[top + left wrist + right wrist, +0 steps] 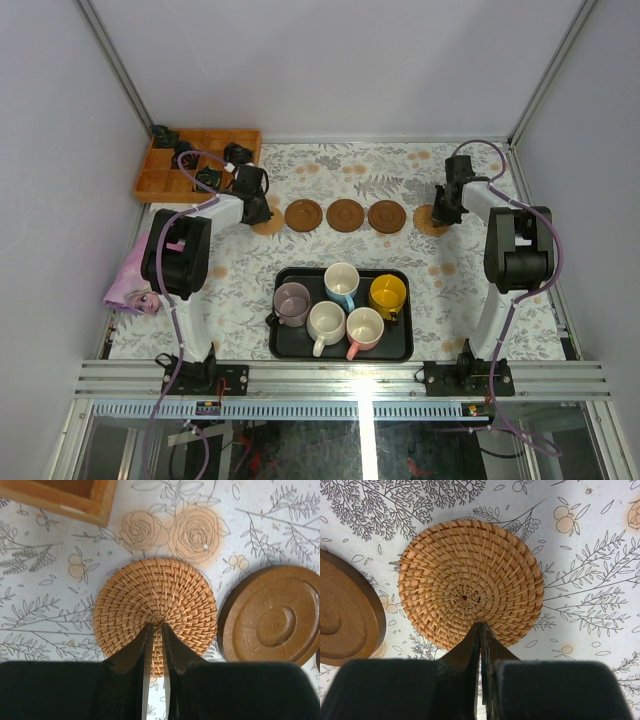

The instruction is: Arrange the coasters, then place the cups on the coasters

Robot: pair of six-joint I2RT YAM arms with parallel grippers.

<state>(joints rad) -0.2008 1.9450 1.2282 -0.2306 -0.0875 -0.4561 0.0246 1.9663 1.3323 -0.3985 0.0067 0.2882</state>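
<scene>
Five coasters lie in a row across the flowered tablecloth: a woven tan one [268,224] at the left end, three dark brown discs [345,214] in the middle, and a woven tan one [428,222] at the right end. My left gripper [262,212] [156,625] is shut, tips over the centre of the left woven coaster [155,595], which lies flat. A brown disc [275,615] lies just right of it. My right gripper [440,215] [480,625] is shut over the right woven coaster [470,575], just off its centre. The cups [342,283] stand together in a black tray [283,346].
An orange wooden box [200,160] with small black objects sits at the back left, its corner [75,500] close to the left gripper. A pink cloth [135,285] lies at the table's left edge. A brown disc [340,615] lies left of the right woven coaster.
</scene>
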